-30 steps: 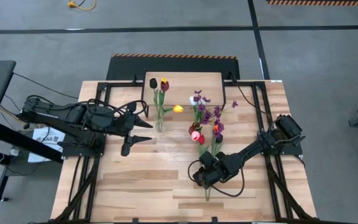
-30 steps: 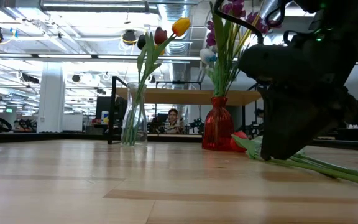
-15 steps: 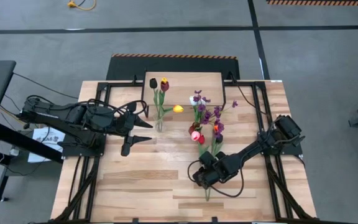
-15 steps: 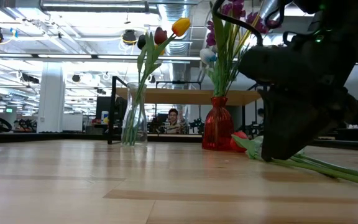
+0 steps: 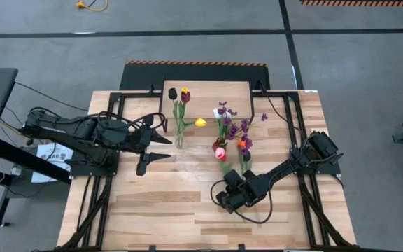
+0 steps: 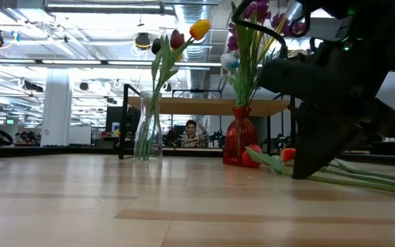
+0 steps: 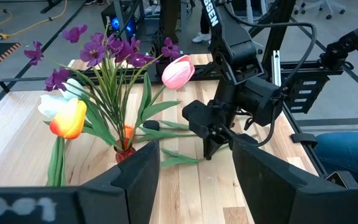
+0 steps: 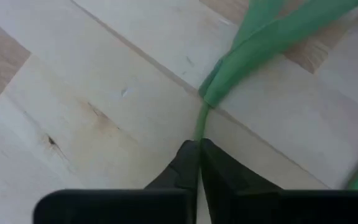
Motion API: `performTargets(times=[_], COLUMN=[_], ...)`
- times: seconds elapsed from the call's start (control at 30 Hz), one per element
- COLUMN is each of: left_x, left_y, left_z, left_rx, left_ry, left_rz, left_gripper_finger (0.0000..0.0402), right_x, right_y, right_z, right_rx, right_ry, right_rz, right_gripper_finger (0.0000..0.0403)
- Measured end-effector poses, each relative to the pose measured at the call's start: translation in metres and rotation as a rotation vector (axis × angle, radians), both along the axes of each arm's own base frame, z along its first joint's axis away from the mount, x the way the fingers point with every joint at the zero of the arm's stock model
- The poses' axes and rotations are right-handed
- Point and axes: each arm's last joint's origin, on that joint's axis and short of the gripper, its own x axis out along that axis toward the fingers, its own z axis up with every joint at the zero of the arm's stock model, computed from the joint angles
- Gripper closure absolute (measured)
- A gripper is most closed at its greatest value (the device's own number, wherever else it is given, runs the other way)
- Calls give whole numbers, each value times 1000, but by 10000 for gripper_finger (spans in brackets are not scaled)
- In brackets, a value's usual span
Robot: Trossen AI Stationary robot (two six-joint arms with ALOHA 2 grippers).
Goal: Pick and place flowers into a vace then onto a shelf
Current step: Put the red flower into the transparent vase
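- Wooden butcher-block counter (image 5: 159,203) is filling the high view, with grey floor lying around it and an open workshop with ceiling lights showing behind it in the low view.
- I am resting my right claw (image 5: 227,201) low over the near middle of the counter, fingers pressed together and pinching the thin green stem (image 8: 200,121) of a flower lying on the wood.
- That stem is running away from my fingertips (image 8: 194,155) toward broad green leaves (image 8: 253,46).
- Flower heads in red (image 5: 220,152) and orange (image 6: 288,154) are showing at the far end of the lying stems, near the red vase (image 6: 238,143).
- Purple sprigs (image 7: 98,50) and leafy stems are standing in the red vase at mid-counter.
- A clear glass vase (image 6: 147,132) is standing just left of it, holding dark, red and yellow tulips (image 5: 185,94).
- The shelf (image 5: 208,91) is sitting at the counter's far edge, behind both vases.
- I am holding my left claw (image 5: 161,142) at the counter's left side, fingers spread and gripping nothing, pointing toward the glass vase.
- A seated person (image 6: 191,132) is showing far off in the room.
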Motion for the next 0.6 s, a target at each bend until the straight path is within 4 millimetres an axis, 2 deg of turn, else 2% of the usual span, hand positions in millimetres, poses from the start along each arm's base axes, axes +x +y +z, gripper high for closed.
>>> performTargets(times=[0.1,0.27,0.43,0.6], left_x=[0,0,0,0], left_y=[0,0,0,0], left_z=[0,-1,-1,-1], left_rx=[1,2,7,17], left_ry=[2,7,7,5], left_rz=[0,0,-2,-6], left_gripper_finger=[209,209,209,209], right_x=[1,-1,-2,4], right_y=[10,33,55,76], right_z=[7,25,56,88], right_rx=[10,119,85,54], right_ry=[13,102,103,-5], right_rz=[44,124,185,328], right_gripper_finger=[400,402,403,403])
